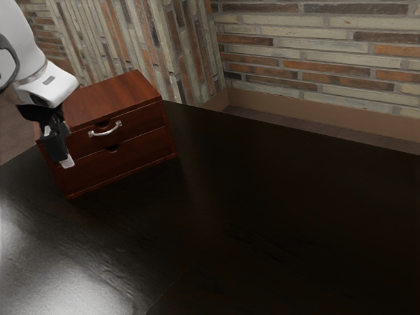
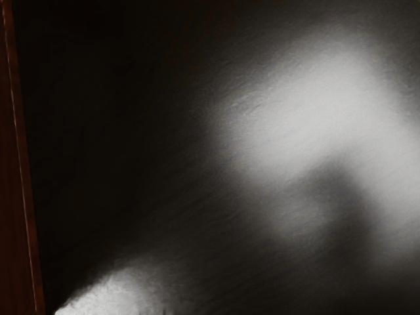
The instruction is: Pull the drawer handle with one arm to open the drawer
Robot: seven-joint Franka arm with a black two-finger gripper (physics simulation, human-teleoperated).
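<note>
Standing on the dark wooden table (image 1: 262, 216), toward ten o'clock of it in the exterior view, is a small reddish-brown cabinet (image 1: 111, 98) with two drawers, one above the other. The upper drawer (image 1: 134, 125) carries a curved silver drawer handle (image 1: 105, 130) in the middle of its front. The lower drawer (image 1: 131, 154) has there a small dark notch. Both fronts look flush with the cabinet's face, so the upper drawer seems shut. The white arm (image 1: 26, 59) comes down from the upper left corner, and its black gripper (image 1: 63, 154) hangs before the cabinet's front, near the corner at the exterior view's left. The handle lies near it, at about two o'clock from the gripper and apart from it. Whether the gripper is released or clenched I cannot tell, and nothing is seen held in it. Behind the table, from twelve to three o'clock, runs a brick wall (image 1: 315, 52). From the wrist camera I see the table's dark surface under the hand with a broad pale glare (image 2: 315, 118) on it. A narrow reddish-brown wooden edge (image 2: 14, 197) stands along one side.
</note>
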